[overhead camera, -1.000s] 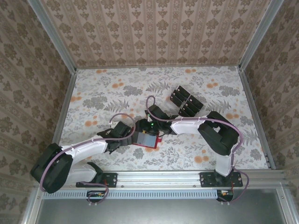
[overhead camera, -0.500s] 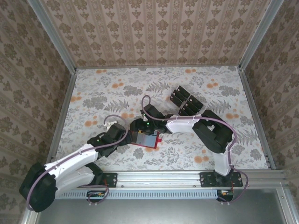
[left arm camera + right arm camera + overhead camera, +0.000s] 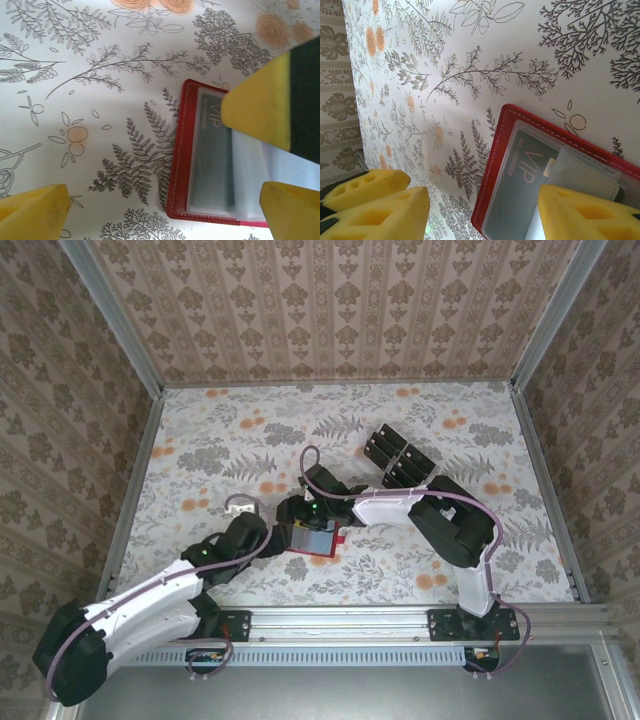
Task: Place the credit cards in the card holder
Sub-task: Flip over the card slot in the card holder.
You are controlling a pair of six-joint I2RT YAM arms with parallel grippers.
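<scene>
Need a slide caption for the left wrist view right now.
Open left gripper over the opened red card holder, a VIP card in its clear sleeve.

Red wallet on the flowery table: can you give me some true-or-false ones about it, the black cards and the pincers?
1. The card holder lies open on the table. True.
2. A VIP card sits in its clear sleeve. True.
3. The credit cards are piled on the card holder. False: they lie in rows farther back on the table, apart from it.
4. The left pincer is shut on a card. False: it is open and holds nothing.
</scene>
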